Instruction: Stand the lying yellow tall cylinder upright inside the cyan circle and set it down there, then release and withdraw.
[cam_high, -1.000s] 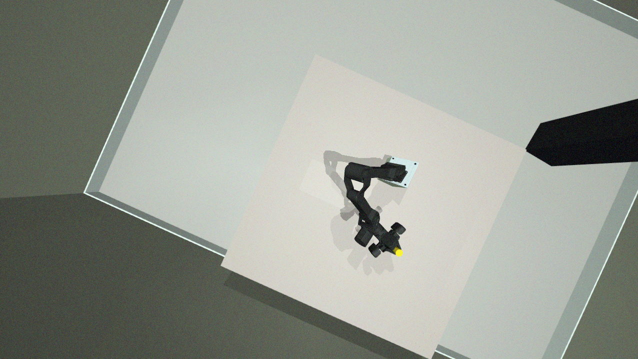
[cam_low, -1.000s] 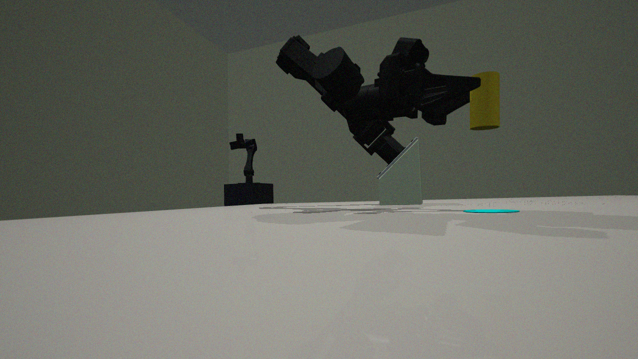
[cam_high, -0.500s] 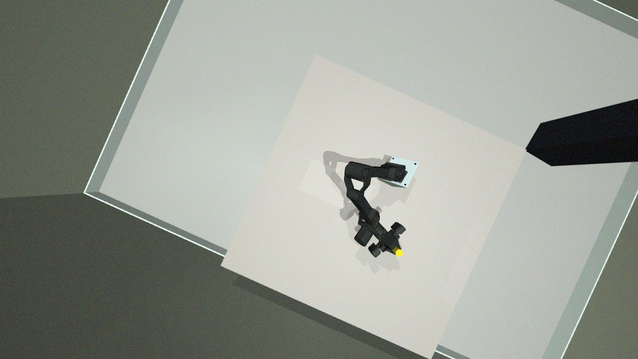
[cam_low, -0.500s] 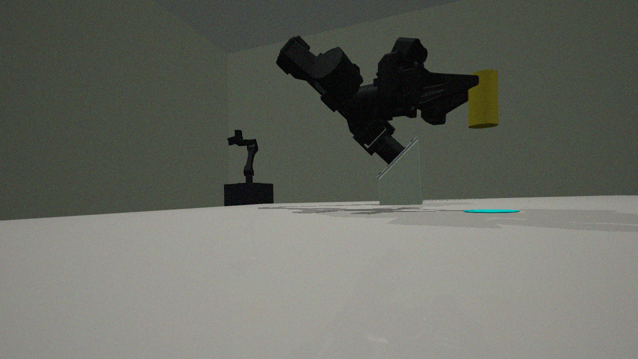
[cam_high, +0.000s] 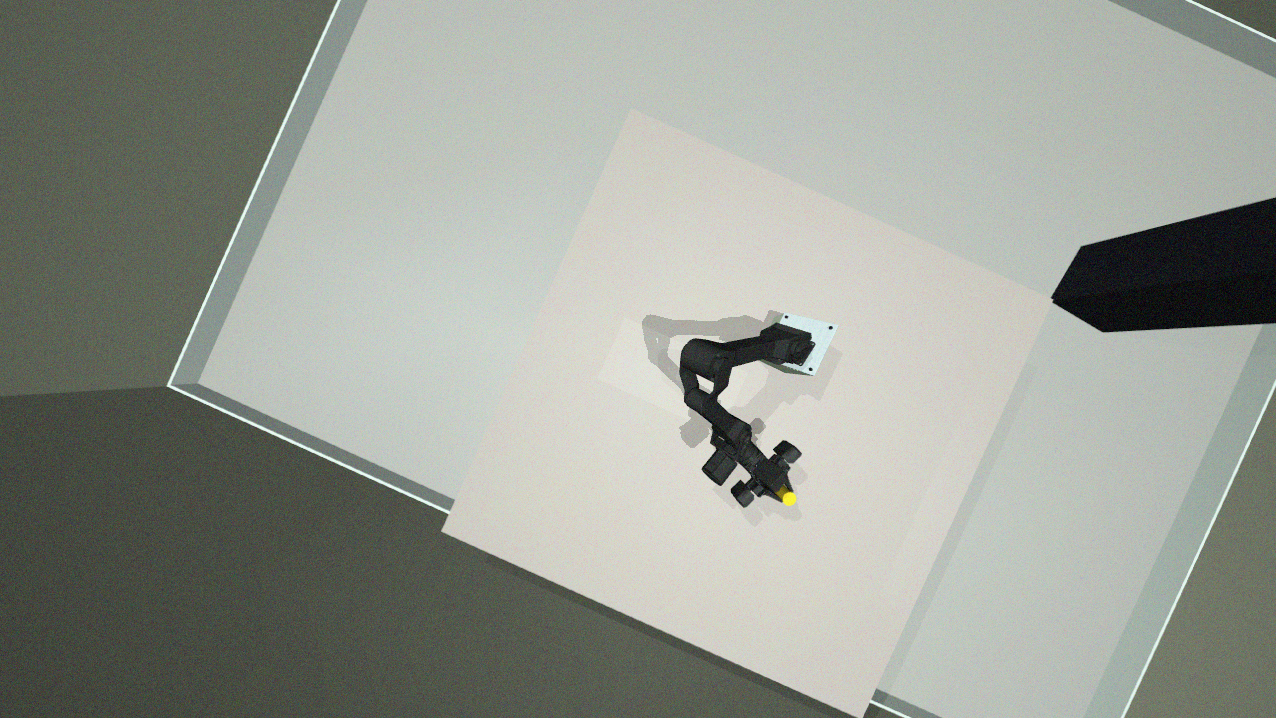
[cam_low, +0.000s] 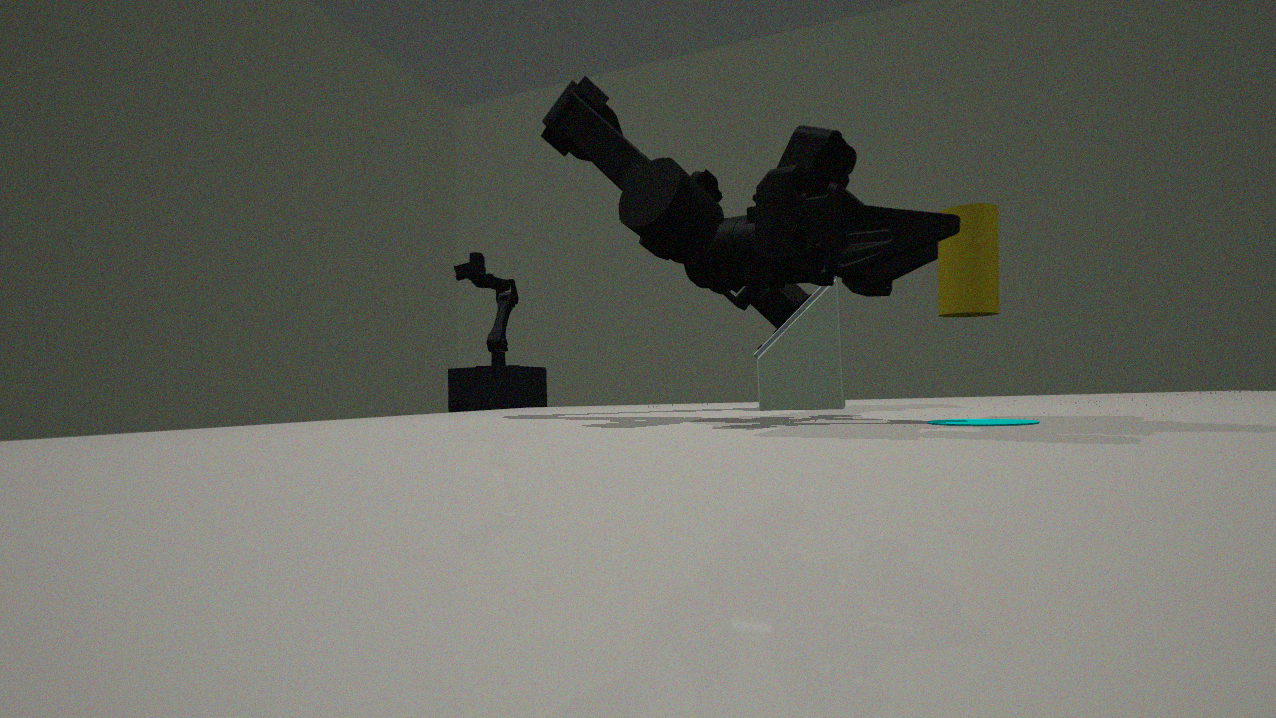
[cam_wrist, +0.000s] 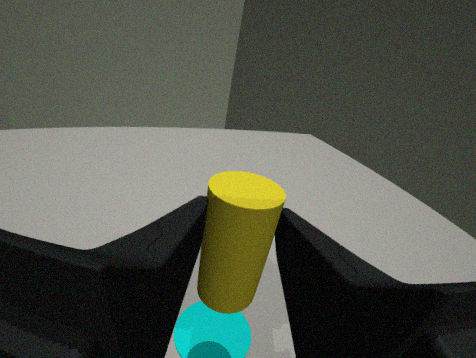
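Note:
The yellow tall cylinder is held upright in the air, high above the table. My gripper is shut on it near its top end, with one finger on each side. The cyan circle lies flat on the table below the cylinder. In the exterior view the cylinder hangs over the circle, with a wide gap between them. A dark shadow falls on the circle in the wrist view. In the top view the circle is hidden under the cylinder and gripper.
The arm's pale wedge-shaped base stands on the table. A black beam reaches in from the right in the top view. Another small dark arm on a black block stands in the background.

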